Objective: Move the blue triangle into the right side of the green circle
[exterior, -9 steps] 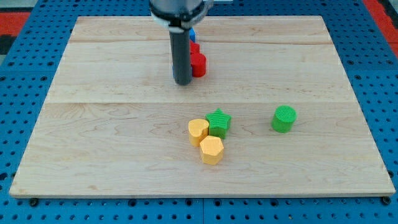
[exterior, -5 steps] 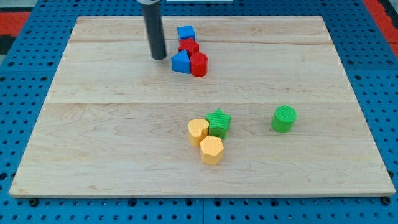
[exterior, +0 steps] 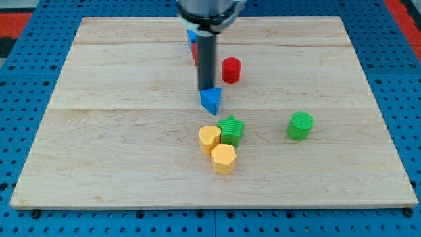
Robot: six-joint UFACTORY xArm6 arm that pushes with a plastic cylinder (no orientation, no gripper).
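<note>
Jaws are absent; only my tip (exterior: 207, 89) is fitted, set against the top edge of the blue triangle (exterior: 211, 101). The green circle (exterior: 300, 126) lies well apart rightward, so most pushing remains.

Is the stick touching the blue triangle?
Touching. In the camera view, my tip meets the top edge of the blue triangle with no board showing between them. The green circle sits far off to the view's right.
</note>
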